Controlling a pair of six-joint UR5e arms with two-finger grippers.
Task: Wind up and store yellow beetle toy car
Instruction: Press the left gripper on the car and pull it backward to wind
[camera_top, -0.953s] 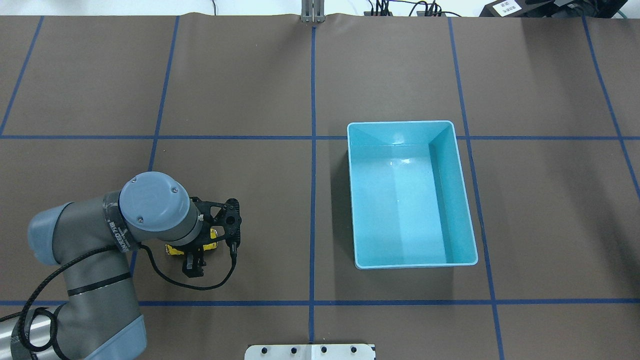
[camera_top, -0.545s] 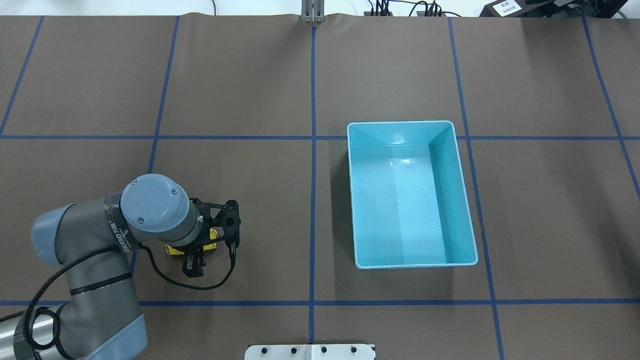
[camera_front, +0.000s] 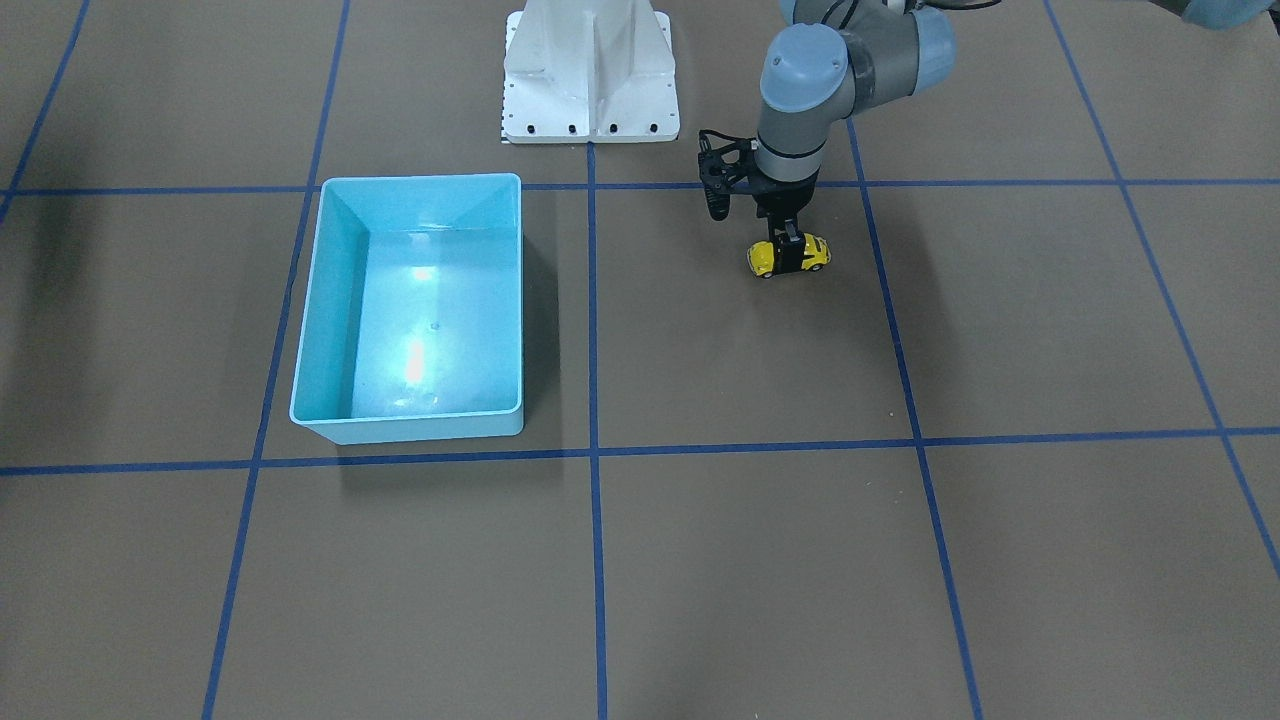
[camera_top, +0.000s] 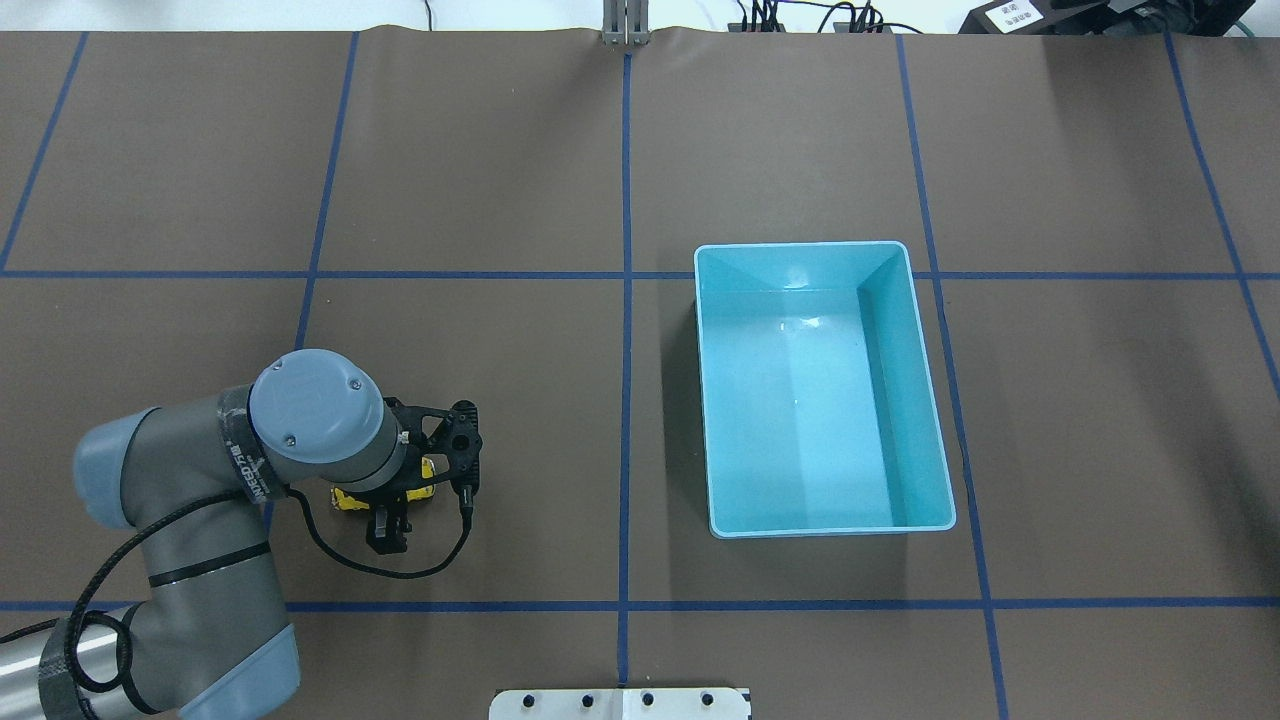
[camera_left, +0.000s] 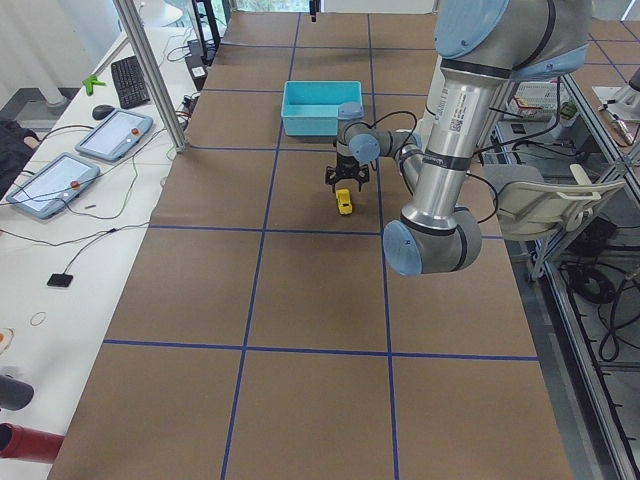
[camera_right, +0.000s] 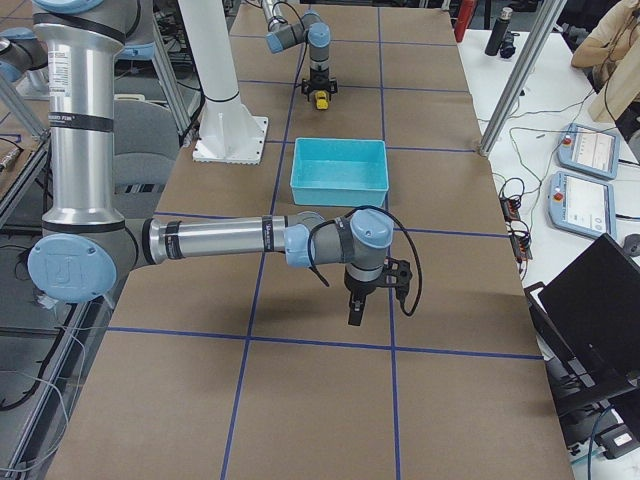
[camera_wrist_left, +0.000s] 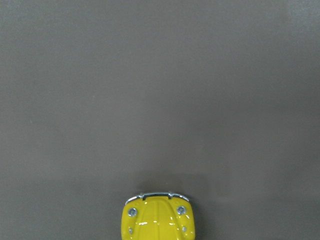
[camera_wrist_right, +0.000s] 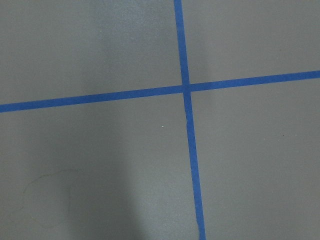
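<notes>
The yellow beetle toy car (camera_front: 815, 253) stands on the brown table at my left side; it also shows in the overhead view (camera_top: 345, 500), the left wrist view (camera_wrist_left: 157, 220) and the far side view (camera_right: 320, 100). My left gripper (camera_front: 790, 258) points straight down over it, fingers open, wheels on the table. The light blue bin (camera_top: 800, 246) sits empty right of centre. My right gripper (camera_right: 355, 318) hangs low over the table, seen only in the exterior right view; I cannot tell its state.
The bin's rim (camera_front: 420, 180) stands well apart from the car, across a blue tape line. The white robot base plate (camera_front: 590, 70) is at the table's near edge. Blue tape lines (camera_wrist_right: 187, 90) cross under the right wrist.
The left arm's elbow and wrist housing shifted slightly to the right. The gripper and the car stayed almost where they were.
</notes>
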